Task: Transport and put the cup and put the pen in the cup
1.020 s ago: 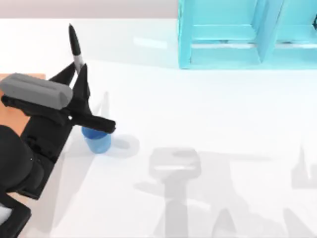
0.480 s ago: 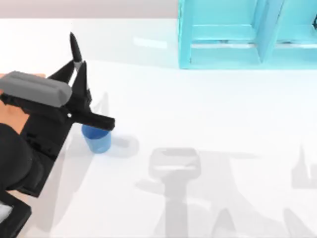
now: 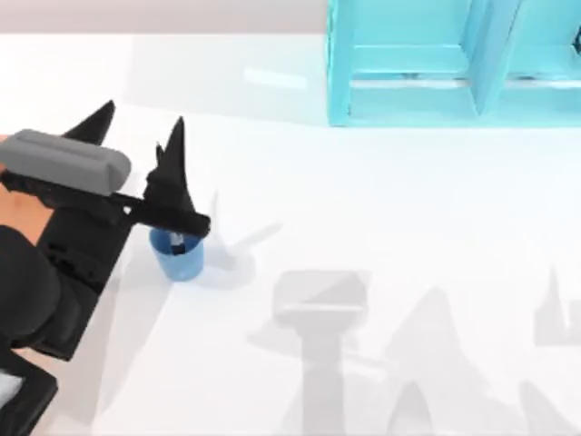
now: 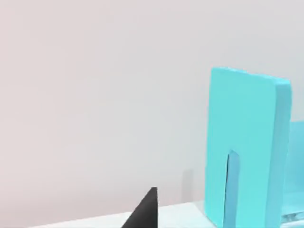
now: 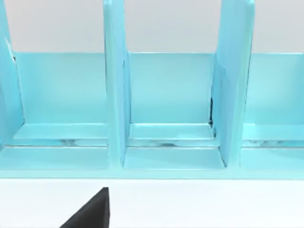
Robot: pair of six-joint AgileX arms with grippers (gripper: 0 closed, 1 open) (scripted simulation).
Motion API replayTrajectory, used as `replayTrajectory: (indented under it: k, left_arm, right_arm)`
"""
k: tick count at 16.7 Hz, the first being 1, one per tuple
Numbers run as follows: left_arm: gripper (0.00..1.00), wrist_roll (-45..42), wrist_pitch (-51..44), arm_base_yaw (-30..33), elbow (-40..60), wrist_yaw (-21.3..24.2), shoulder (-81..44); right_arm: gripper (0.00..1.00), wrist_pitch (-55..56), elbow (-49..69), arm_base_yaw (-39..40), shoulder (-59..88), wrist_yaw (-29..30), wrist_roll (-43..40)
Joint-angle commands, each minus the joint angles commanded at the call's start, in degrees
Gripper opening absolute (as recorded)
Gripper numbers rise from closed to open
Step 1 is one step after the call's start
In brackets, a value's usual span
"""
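The left hand (image 3: 136, 136) hovers over the left part of the bench (image 3: 381, 209), its two black fingers (image 3: 172, 150) spread wide apart with nothing between them. Just below and beside it, toward the near side, stands the cup (image 3: 179, 256), upright on the bench near its left edge. Inside the cup's mouth a dark shape with a pale spot shows, which I take to be the pen (image 3: 178, 241) standing in it; most of it is hidden by the arm's black bar crossing the rim, so I cannot tell how deep it sits or how it leans. In the left wrist view a single black fingertip (image 4: 145, 213) points up against a plain wall, with the side of the blue shelf unit (image 4: 244, 147) beyond.

The right hand is parked; one of its black fingers (image 5: 92, 211) shows in its own wrist view, facing the shelf unit's open compartments, and I cannot tell how that hand stands.

By my reading, the pen is released into the cup, so the placing step looks done. The next move calls for lifting the left hand straight up and away without clipping the cup's rim or tipping it, since the arm sits close over the cup
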State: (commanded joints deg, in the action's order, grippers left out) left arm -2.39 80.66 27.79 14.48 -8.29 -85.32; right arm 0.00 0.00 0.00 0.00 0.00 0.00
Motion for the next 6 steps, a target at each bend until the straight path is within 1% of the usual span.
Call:
replayTrajectory:
  k: [1, 6]
  left_arm:
    - [1.0, 0.0, 0.0, 0.0, 0.0, 0.0, 0.0]
    - [1.0, 0.0, 0.0, 0.0, 0.0, 0.0, 0.0]
  right_arm:
    - [1.0, 0.0, 0.0, 0.0, 0.0, 0.0, 0.0]
    - [1.0, 0.0, 0.0, 0.0, 0.0, 0.0, 0.0]
